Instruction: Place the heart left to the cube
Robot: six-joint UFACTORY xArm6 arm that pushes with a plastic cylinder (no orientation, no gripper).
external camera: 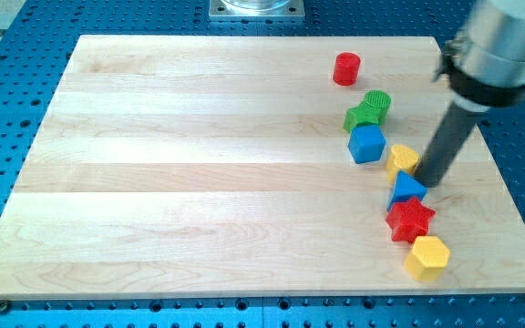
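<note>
Blue perforated metal framed the pale wooden bench (pixel 199 164), where my tip (pixel 424 180) stood touching the small yellow heart-shaped block (pixel 403 159) from the view's right; no jaws existed on this rod. Just beside the heart, toward the view's upper left, sat the blue cube (pixel 366 144), with a green block (pixel 366 111) above and a blue triangular block (pixel 406 189) below. Pushed crookedly, the heart would likely knock the cube aside, or the tip might drag that crowded triangular block along.

Arm (pixel 504 41) cut off at top.
</note>
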